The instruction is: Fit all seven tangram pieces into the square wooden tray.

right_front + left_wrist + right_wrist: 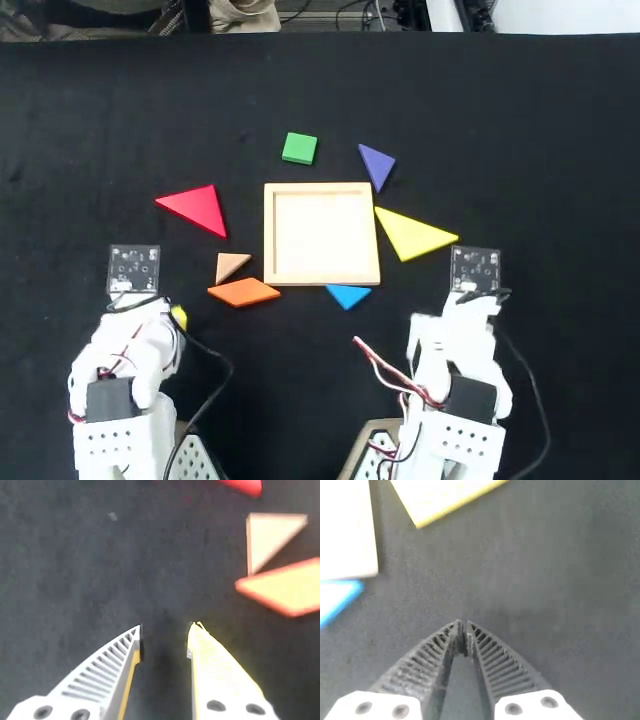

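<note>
Pictured at the centre of the black table [520,110]: a square wooden tray [270,235], lying flat, with all 7 tangram pieces spread around it and none inside.

Toward the far edge, a green square [299,149] just off the tray's far side, and a purple triangle [377,164] near its far-right corner.

Off the right side, a yellow triangle [412,234], 1 tip at the tray's rim.

Along the near side, a blue triangle [348,295] just beside the rim, close to the near-right corner.

By the near-left corner, a tan triangle [231,266] just beside the rim, with an orange parallelogram [244,292] on its near side, touching it or almost so.

Toward the left edge, a red triangle [195,207], well apart from the tray.

Near the front edge, the 2 arms side by side.

Left gripper [166,632] low over bare table, short of the tan and orange pieces, fingers [215,670] spread apart and holding nothing.

Right gripper [463,626] low over bare table near the tray's near-right corner, with the blue and yellow pieces beyond it, fingertips [490,660] pressed together on nothing.
</note>
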